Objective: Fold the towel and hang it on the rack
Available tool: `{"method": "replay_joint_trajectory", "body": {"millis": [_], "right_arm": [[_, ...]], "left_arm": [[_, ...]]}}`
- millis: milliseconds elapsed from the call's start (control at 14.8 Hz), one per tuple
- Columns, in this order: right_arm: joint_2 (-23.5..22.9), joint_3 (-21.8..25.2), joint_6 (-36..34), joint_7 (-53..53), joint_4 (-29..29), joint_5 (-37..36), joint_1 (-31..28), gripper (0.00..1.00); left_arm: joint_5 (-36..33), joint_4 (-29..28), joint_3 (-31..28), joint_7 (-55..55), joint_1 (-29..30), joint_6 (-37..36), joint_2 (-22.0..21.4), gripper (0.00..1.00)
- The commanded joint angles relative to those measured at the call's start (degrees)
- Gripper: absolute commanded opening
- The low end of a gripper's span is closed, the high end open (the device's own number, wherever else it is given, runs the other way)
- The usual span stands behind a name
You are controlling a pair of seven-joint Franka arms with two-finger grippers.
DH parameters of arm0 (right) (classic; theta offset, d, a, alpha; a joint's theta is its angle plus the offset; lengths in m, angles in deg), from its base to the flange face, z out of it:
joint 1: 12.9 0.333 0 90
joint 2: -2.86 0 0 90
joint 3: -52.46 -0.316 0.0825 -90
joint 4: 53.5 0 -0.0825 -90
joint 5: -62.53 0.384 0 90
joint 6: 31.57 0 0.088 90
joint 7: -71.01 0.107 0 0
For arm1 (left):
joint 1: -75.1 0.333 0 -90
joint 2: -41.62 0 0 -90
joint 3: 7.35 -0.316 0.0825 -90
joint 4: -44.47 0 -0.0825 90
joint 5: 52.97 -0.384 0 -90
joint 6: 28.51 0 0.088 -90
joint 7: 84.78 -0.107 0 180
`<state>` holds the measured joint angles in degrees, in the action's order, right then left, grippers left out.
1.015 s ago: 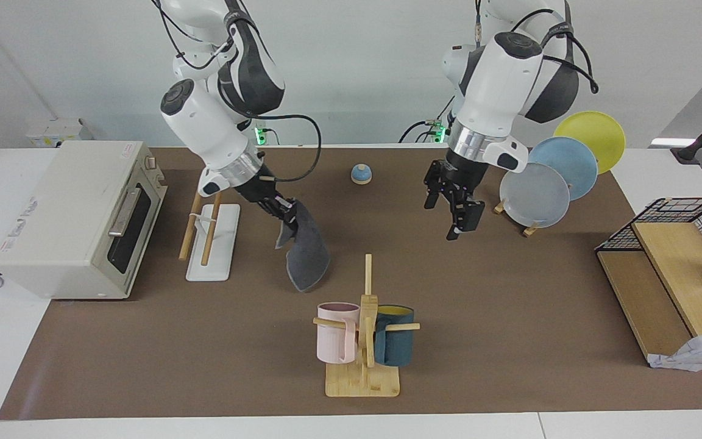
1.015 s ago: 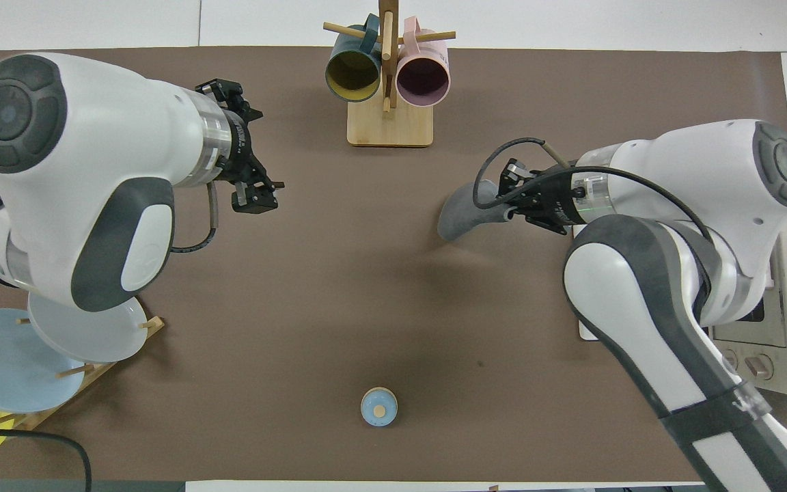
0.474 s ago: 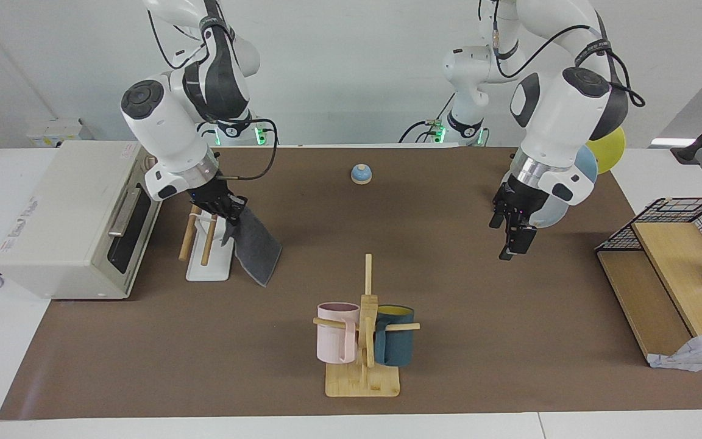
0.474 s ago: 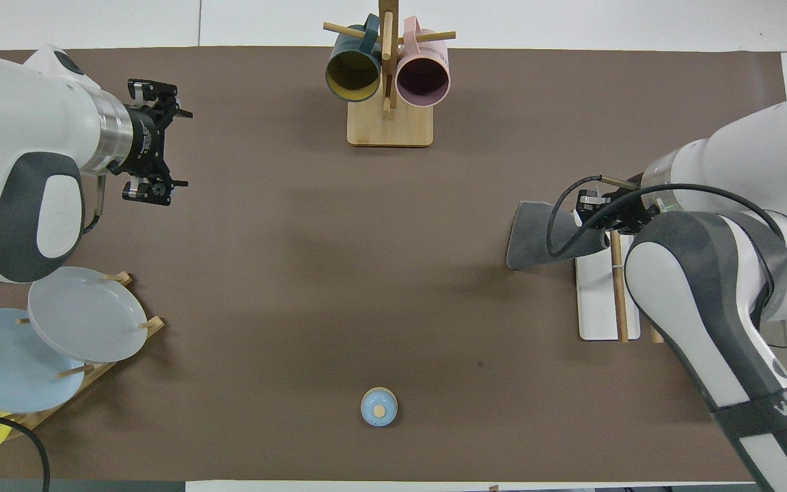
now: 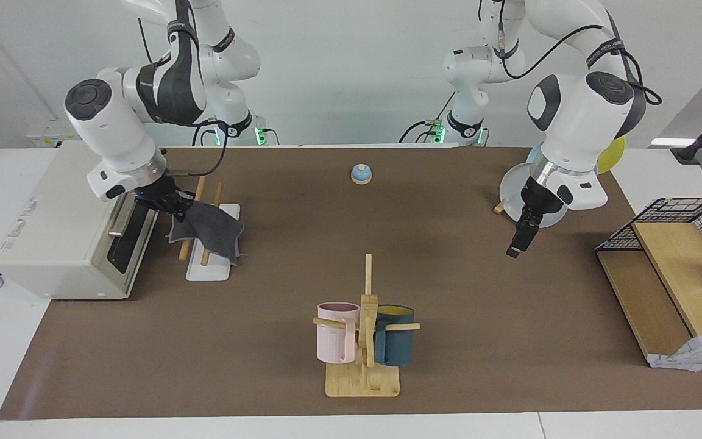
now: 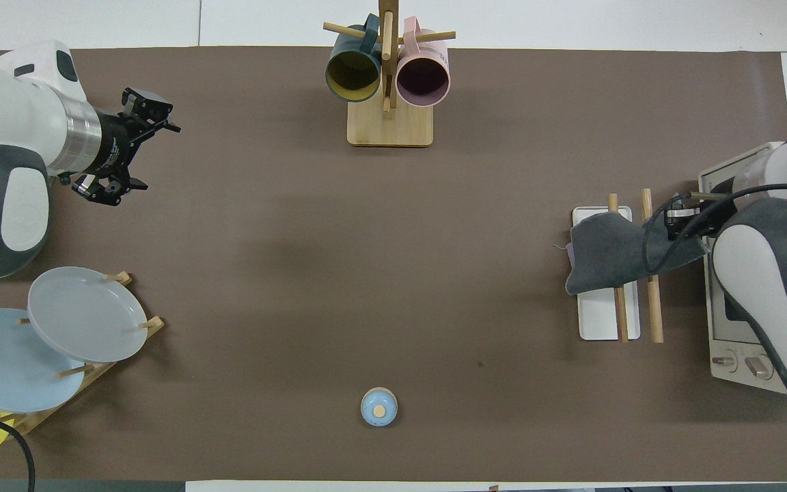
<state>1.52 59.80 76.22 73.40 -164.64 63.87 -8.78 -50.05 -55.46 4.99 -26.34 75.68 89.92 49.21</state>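
The worktop (image 5: 485, 366) is covered by a brown mat and fills most of both views. At the left edge of the facing view stands a white toaster oven (image 5: 64, 219), the biggest thing on it; its front looks toward the rack. At the right edge of that view there is a wooden shelf with a black wire basket (image 5: 686, 225) on top.

The right arm comes from the upper left of the facing view. The right gripper (image 5: 175, 203) hangs between the oven front and the rack, and it is pinching one corner of the towel (image 5: 212, 230). The towel shows its dark grey face and lies draped across both rods of the rack (image 5: 211, 268), in the left part of the facing view and at the right edge of the overhead view. The oven is very close beside the rack, so there is little room on that side.

The left gripper (image 6: 130, 154) is at the upper left of the overhead view, over bare mat, with its fingers spread and holding nothing.

A stand with round plates (image 6: 83, 314) is in the lower left of the overhead view. The bamboo mug tree (image 5: 363, 341) with a pink and a blue mug stands in the lower middle of the facing view. A small blue bell (image 5: 361, 174) sits at the upper middle, well apart from the rack.
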Motion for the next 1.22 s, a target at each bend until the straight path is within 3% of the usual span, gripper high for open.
{"method": "replay_joint_trajectory", "body": {"millis": [0, 474, 812, 947, 1015, 1083, 1150], "right_arm": [[1.9, -0.7, -1.1, -2.2, -0.8, -2.3, -1.0, 0.0], [3.6, -0.7, -2.2, -5.7, -4.1, -3.0, -3.8, 0.0], [4.6, -0.7, -1.2, -6.2, -6.3, -3.1, -4.3, 0.0], [4.4, -0.7, -1.2, -6.2, -5.9, -3.1, -4.3, 0.0], [4.4, -0.7, -1.3, -6.3, -5.8, -3.1, -4.4, 0.13], [4.4, -0.7, -1.3, -6.6, -5.8, -3.1, -4.4, 0.43], [4.3, -0.7, -1.3, -7.1, -5.7, -3.1, -4.5, 0.93]], "left_arm": [[-0.4, 1.0, -0.3, -12.9, 1.6, -4.3, -1.4, 1.0], [-4.1, 7.4, -0.3, -42.8, 3.4, -20.1, -2.6, 1.0], [-4.9, 7.4, -0.3, -51.9, 3.4, -30.2, -7.3, 1.0], [-4.5, 4.6, -0.3, -51.9, 3.4, -30.1, -8.9, 1.0], [-4.3, 2.0, -0.3, -51.8, 3.4, -29.4, -10.5, 1.0], [-3.9, -0.9, -0.4, -51.7, 3.4, -27.2, -12.1, 1.0], [-3.6, -3.1, -0.4, -51.6, 3.5, -24.8, -13.2, 1.0]]}}
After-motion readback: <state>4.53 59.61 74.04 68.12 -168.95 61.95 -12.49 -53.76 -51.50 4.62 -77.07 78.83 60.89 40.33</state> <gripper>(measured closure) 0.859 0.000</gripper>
